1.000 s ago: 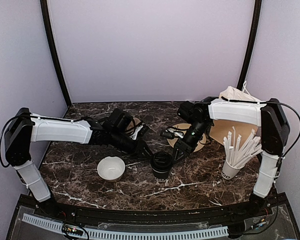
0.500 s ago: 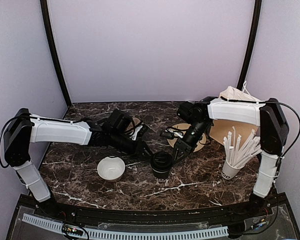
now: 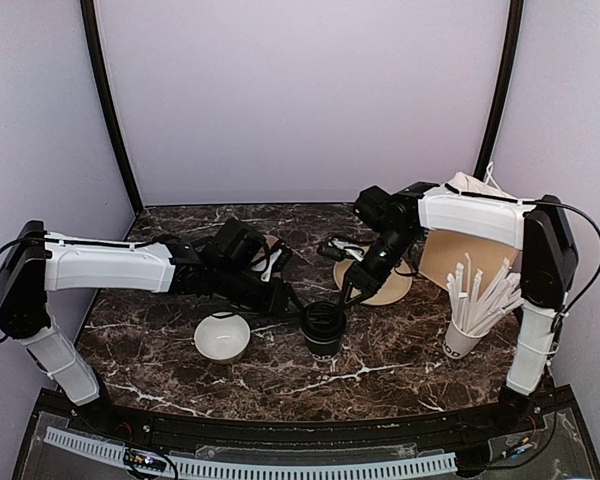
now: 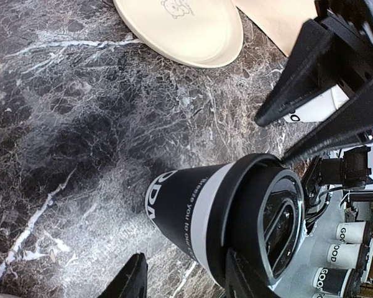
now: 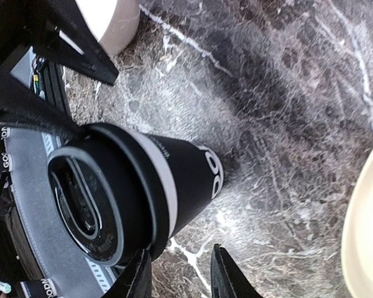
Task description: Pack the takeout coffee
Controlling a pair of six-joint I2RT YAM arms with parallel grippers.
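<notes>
Lidded coffee cup (image 3: 322, 328) stands upright just right of the white bowl (image 3: 222, 337); left gripper (image 4: 186, 279) and right gripper (image 5: 181, 278), both beyond the bowl's right side, are close together at the cup's lid and empty; lidding judged done, 1 step left: bagging.

The takeout coffee (image 3: 322, 330) has a black body with white lettering, a pale band below the rim and a glossy black lid (image 4: 268, 228). The counter (image 3: 380, 372) is dark brown-black marble streaked with white veins. The bowl (image 3: 222, 337) is plain white. The plate (image 4: 186, 28) is cream, with a small outline drawing at its centre. The paper cup (image 3: 460, 343) is white with black letters, and its straws (image 3: 485, 290) are white. The paper bag (image 3: 445, 262) is tan. The left arm (image 3: 110, 265) and right arm (image 3: 470, 220) have white shells over black joints. The left end effector (image 3: 293, 304) and right end effector (image 3: 348, 294) are black. The walls (image 3: 300, 100) are pale lilac.
</notes>
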